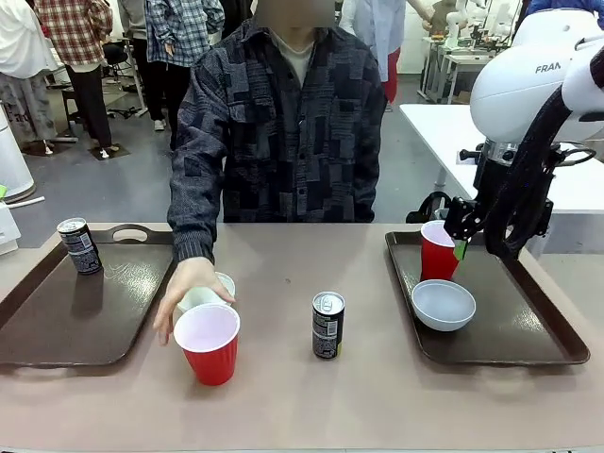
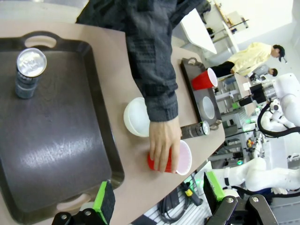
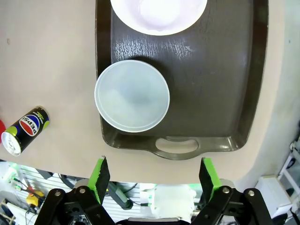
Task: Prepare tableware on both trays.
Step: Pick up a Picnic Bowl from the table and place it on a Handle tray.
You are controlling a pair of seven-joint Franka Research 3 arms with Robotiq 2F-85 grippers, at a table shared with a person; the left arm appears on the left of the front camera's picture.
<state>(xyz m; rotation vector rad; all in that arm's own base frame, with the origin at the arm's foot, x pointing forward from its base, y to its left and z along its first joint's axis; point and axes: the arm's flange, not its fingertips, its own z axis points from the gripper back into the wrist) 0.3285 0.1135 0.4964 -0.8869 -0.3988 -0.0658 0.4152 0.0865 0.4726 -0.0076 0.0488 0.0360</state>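
The left tray (image 1: 38, 326) carries one upright dark can (image 1: 78, 245). Beside it on the table, the person's hand (image 1: 192, 283) grips a red cup, just in front of a white bowl (image 1: 223, 283). A second can (image 1: 327, 325) stands mid-table. The right tray (image 1: 528, 326) holds a red cup (image 1: 437, 253) and a white bowl (image 1: 443, 304). My right gripper (image 1: 456, 234) hangs open over the near end of that tray, with the bowl nearer its fingers (image 3: 100, 177) than the cup. My left gripper (image 2: 158, 197) is open, high up off the near edge of the left tray (image 2: 70, 140), holding nothing.
The person sits at the far side, one sleeve (image 1: 193, 203) reaching across the table's left half. A white table (image 1: 444, 127) stands behind the right arm. Bare tabletop (image 1: 377, 396) lies between the trays around the middle can.
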